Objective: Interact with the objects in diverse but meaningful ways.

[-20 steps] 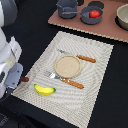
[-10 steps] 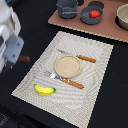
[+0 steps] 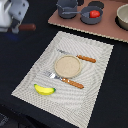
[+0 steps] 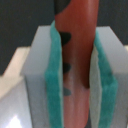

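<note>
My gripper (image 3: 18, 24) is at the far left of the exterior view, raised above the dark table, shut on a reddish-brown toy sausage whose end sticks out sideways. In the wrist view the reddish-brown sausage (image 4: 76, 45) runs between my teal pads (image 4: 52, 85), which press on both sides. A yellow banana (image 3: 44, 90) lies on the near corner of the striped placemat (image 3: 95, 100). A red tomato (image 3: 94, 13) sits in a grey pot (image 3: 91, 16) at the back. The fish piece is out of view.
A tan plate (image 3: 67, 65) lies mid-placemat, with a brown-handled fork (image 3: 67, 80) on its near side and a brown-handled knife (image 3: 80, 56) on its far side. A wooden board (image 3: 107, 31) at the back carries a second grey pan (image 3: 67, 7) and a beige bowl (image 3: 122, 15).
My gripper has risen toward the top of the exterior view, keeping the toy sausage in its grip. Things on the placemat have not moved.
</note>
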Available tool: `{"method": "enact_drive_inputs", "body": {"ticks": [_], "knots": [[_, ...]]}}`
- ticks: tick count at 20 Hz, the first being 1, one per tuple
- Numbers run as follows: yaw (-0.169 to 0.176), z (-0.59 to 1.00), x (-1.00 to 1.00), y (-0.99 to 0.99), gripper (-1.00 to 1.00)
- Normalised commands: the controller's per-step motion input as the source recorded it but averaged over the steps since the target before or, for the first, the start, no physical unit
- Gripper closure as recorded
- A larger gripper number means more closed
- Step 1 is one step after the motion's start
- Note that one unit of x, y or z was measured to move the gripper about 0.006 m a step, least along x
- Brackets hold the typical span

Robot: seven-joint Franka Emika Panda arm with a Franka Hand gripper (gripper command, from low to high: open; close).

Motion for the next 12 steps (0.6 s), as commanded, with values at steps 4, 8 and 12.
{"method": "enact_drive_inputs", "body": {"ticks": [4,8,12], "knots": [[0.0,0.27,0.29,0.94,1.0],[0.0,0.22,0.43,0.92,1.0],[0.0,0.21,0.41,0.93,1.0]]}}
